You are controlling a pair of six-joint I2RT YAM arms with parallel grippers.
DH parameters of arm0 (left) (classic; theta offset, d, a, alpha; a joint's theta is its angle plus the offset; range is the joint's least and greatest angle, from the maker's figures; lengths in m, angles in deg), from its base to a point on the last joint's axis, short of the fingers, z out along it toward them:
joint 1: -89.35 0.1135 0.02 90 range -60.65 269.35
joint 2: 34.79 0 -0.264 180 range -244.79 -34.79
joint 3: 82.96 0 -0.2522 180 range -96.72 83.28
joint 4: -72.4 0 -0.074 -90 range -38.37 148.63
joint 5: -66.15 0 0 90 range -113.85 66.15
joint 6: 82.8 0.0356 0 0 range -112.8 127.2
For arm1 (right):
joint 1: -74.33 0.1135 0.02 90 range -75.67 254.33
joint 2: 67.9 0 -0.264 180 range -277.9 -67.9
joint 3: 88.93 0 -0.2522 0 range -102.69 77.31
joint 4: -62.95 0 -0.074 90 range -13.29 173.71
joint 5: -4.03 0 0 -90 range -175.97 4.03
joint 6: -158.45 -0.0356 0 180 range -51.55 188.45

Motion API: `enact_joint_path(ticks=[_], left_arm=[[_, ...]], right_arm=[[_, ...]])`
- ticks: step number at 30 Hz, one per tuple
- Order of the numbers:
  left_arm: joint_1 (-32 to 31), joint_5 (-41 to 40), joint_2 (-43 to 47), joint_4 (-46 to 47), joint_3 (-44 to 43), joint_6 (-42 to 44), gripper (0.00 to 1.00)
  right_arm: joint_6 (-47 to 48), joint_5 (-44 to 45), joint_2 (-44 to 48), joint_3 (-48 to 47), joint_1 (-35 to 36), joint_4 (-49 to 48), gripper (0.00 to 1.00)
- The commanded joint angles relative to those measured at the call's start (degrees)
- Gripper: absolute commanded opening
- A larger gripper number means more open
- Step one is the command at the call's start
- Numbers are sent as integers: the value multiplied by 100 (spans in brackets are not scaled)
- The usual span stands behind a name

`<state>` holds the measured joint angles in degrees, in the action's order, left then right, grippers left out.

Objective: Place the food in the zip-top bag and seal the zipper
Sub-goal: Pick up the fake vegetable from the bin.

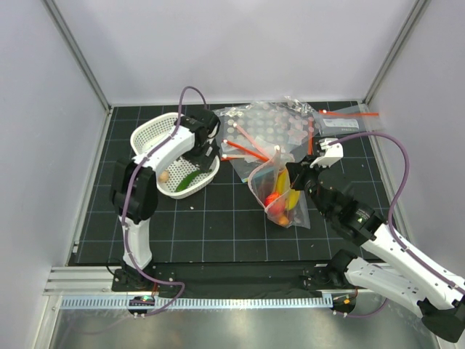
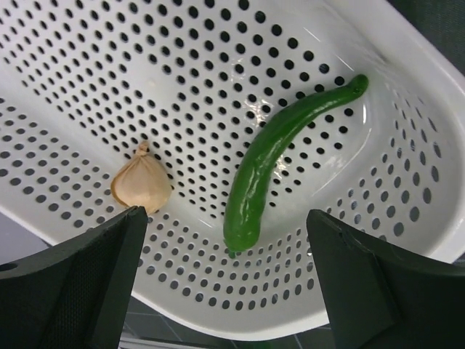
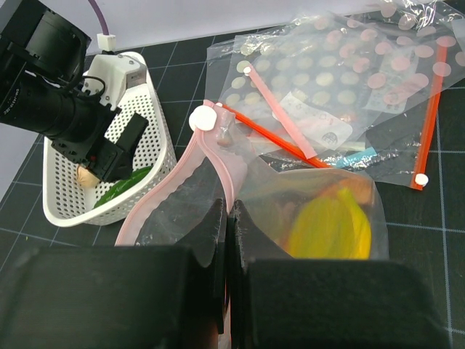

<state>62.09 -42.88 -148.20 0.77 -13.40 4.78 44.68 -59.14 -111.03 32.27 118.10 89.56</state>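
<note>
Over the basket, the left claw (image 2: 225,225) hangs spread wide with nothing between its fingers. Right under it lies the green piece (image 2: 280,156), long and curved, and the beige piece (image 2: 140,185) sits just beside the left finger. Both are on the floor of the basket (image 2: 407,87), so that's the food left to move.

The right claw (image 3: 229,218) is pressed together, pinching the bag (image 1: 283,196) at its zipper (image 3: 182,174) edge. That stands the bag upright on the surface (image 1: 218,225) with the mouth gaping. A banana (image 3: 330,229) and a red piece (image 1: 272,200) show through the plastic, so it looks partly loaded. The spare bags (image 1: 276,123) lie flat behind it.

My read is the step is a pick out of the basket. For the green piece I'd drop straight down over its middle and close across the skinny width, not along its length. It's glossy and curved, so a grab near either end probably squirts it out. Go deep enough to get under the widest part, but watch the basket wall on the right finger's side. The right claw should hold the mouth steady, since thin plastic flops shut easily. The zipper comes last, once the basket's done.
</note>
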Motion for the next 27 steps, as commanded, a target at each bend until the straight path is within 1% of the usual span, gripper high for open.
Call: enact_joint_path(ticks=[1, 8, 11, 16, 19, 20, 22, 23, 25, 27], left_arm=[[20, 506, -49, -172, 0, 163, 95], [151, 452, -629, -401, -167, 57, 91], [265, 496, -797, -427, -140, 57, 91], [415, 199, -1306, -550, -421, 48, 90], [477, 477, -1553, -752, -640, 48, 77], [477, 505, -1570, -796, -676, 39, 62], [468, 558, -1492, -893, -729, -31, 50], [468, 628, -1413, -893, -729, -57, 41], [468, 777, -1055, -814, -659, -127, 30], [468, 883, -746, -709, -597, -198, 27]], right_arm=[[-5, 50, 42, -67, 18, -458, 1], [-22, 7, -55, -67, 18, -484, 1], [-22, -11, -55, -67, 18, -493, 1], [-22, -29, -55, -58, 18, -511, 1], [-23, -37, -99, -67, 26, -511, 1], [-31, -37, -116, -67, 26, -502, 1], [-22, -46, -107, -67, 26, -519, 1], [-22, -46, -107, -67, 18, -519, 1], [-14, -37, -99, -75, 9, -511, 1], [-14, -37, -90, -58, 18, -511, 1]])
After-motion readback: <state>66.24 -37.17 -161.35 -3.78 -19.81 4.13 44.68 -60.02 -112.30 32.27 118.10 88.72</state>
